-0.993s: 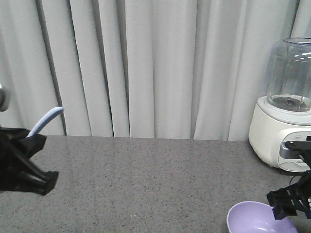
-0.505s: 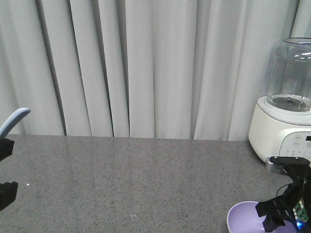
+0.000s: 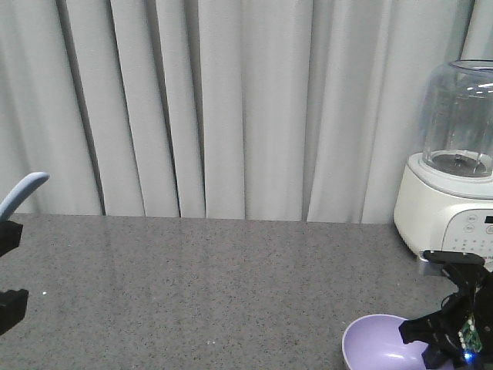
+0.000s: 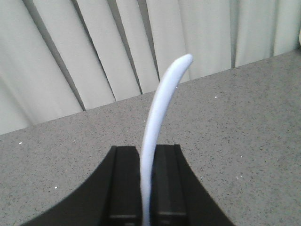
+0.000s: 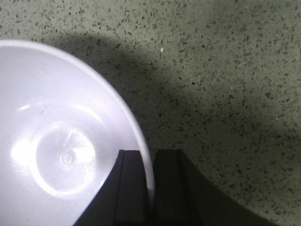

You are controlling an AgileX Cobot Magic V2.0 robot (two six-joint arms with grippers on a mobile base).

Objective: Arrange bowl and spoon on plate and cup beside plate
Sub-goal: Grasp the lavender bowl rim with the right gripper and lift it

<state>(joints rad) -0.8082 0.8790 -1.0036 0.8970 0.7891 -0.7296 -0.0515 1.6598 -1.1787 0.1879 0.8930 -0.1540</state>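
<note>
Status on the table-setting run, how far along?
Done: nothing visibly placed yet. In hand: the left gripper clamps the spoon, handle pointing up; the right gripper pinches the bowl by its rim. Left: bowl and spoon onto the plate, cup beside it. Plate and cup are out of view.

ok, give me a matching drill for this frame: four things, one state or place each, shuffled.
1 spoon
2 bowl
3 blender
4 curtain

A rim pinched in the right gripper
B hangs behind the counter
C clamped in the left gripper, handle end up
D stands on the counter, untouched

Pairs: 1-C, 2-A, 3-D, 4-B
</note>
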